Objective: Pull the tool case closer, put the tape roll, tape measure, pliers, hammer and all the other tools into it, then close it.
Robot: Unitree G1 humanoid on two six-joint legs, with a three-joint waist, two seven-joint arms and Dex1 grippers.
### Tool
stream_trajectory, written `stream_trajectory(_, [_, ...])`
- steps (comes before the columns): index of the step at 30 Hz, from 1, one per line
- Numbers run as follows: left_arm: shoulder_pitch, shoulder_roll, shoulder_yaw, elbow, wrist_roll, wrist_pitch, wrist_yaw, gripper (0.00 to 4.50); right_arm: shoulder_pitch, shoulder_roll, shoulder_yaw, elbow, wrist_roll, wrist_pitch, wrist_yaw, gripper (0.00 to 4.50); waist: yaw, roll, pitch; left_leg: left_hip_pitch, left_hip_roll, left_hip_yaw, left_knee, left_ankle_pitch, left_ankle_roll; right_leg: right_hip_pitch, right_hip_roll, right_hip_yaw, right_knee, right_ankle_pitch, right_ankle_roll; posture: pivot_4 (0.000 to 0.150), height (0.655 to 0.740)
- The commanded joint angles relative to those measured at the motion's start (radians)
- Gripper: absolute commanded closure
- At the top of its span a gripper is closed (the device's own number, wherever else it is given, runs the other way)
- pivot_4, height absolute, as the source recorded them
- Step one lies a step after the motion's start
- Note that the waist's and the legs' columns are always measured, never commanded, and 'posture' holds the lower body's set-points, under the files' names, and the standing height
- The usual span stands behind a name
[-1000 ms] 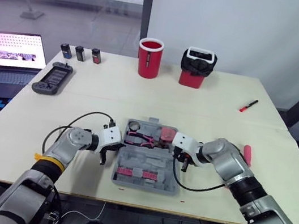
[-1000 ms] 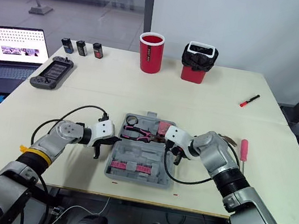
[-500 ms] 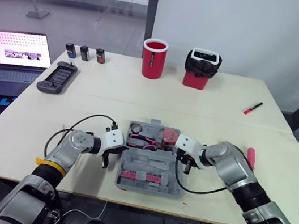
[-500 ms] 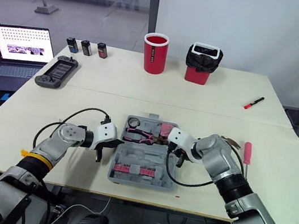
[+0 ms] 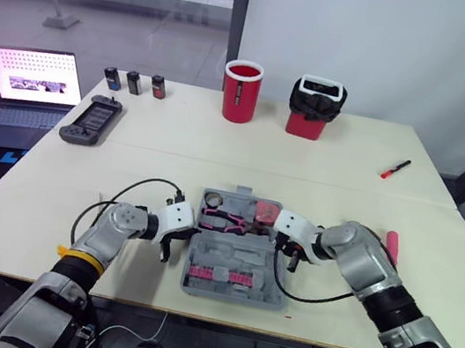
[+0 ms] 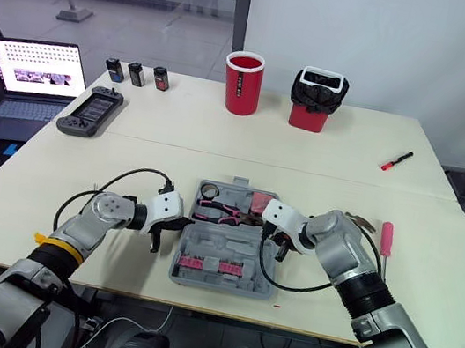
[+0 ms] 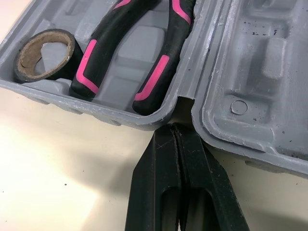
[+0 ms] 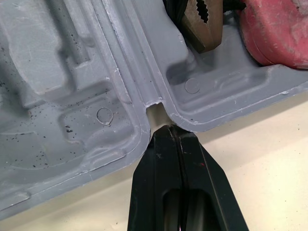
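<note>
Pale worktop point(image 5: 175, 142) under a window and a white wall. The left tool point(image 7: 175, 131) has its fingers pressed together, tips in the hinge notch at the 9 o'clock side of the open case point(image 5: 234, 268). The right tool point(image 8: 170, 131) is pressed together too, tips in the matching notch at the case's 3 o'clock side. Neither pinches anything.

The case lies near the worktop's 6 o'clock edge, with the tray half toward 12 and the lid half toward 6. The left wrist view shows the pliers point(image 7: 161, 67) lying in the tray with the tape roll point(image 7: 41, 55) beside their handles. The right wrist view shows what the left one does not: the pliers' nose next to the pink tape measure point(image 8: 279, 33) at the tray's 3 o'clock end.

The head views add the surroundings. A pink screwdriver point(image 5: 392, 244) lies outside the case at its 3 o'clock, and a red marker point(image 5: 393, 168) at 2 o'clock. A red cup point(image 5: 240, 91) stands at 12, and a laptop point(image 5: 28, 86) sits at 10.

Against a second ago, both tools sit at the same notches and the case has slid slightly toward 6. The camera has shifted too.
</note>
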Motion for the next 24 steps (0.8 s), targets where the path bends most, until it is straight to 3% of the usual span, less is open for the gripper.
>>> stream_trajectory(1, [0.012,-0.046,-0.068,-0.005,0.003,-0.012,-0.041,4.49,0.008,0.022,0.017,-0.014,0.011,-0.019,0.016,4.50,0.000,0.000,0.000,0.000,0.000,0.000,0.000,0.000,0.000,0.000,0.000,0.000,0.000,0.000,0.000,0.150,0.7387])
stream_trajectory(8, [0.042,0.032,-0.002,-0.077,-0.031,0.031,-0.035,4.49,0.022,-0.034,-0.051,-0.044,0.034,0.007,0.022,4.50,-0.003,0.000,0.000,-0.001,0.000,0.000,0.000,0.000,0.000,-0.001,0.000,0.000,0.000,0.000,0.000,0.150,0.7387])
stream_trajectory(17, [0.271,0.374,0.303,-0.480,-0.313,0.206,-0.181,4.49,0.302,-0.236,-0.517,-0.440,0.289,0.067,0.033,4.50,-0.010,0.003,0.008,-0.005,0.003,0.000,-0.014,0.000,0.000,-0.012,0.002,0.000,0.001,0.000,0.001,0.150,0.7387])
stream_trajectory(20, [0.444,0.497,0.530,-0.558,-0.432,0.283,-0.228,4.50,0.480,-0.248,-0.762,-0.521,0.367,0.071,0.022,3.56,-0.012,0.002,0.009,-0.004,0.006,0.001,-0.017,0.000,0.000,-0.013,0.004,0.000,0.000,-0.002,-0.003,0.150,0.7387])
stream_trajectory(22, [0.565,0.530,0.672,-0.558,-0.471,0.302,-0.234,3.96,0.595,-0.236,-0.924,-0.566,0.433,0.094,0.044,2.90,-0.010,0.003,0.013,-0.003,0.007,0.002,-0.017,-0.001,0.001,-0.013,0.004,0.000,0.000,-0.004,-0.004,0.150,0.7387])
stream_trajectory(24, [0.663,0.547,0.766,-0.545,-0.484,0.296,-0.238,3.11,0.682,-0.222,-1.040,-0.596,0.490,0.105,0.054,1.90,-0.009,0.003,0.014,-0.003,0.007,0.003,-0.017,-0.001,0.001,-0.014,0.004,0.000,0.000,-0.006,-0.007,0.150,0.7387])
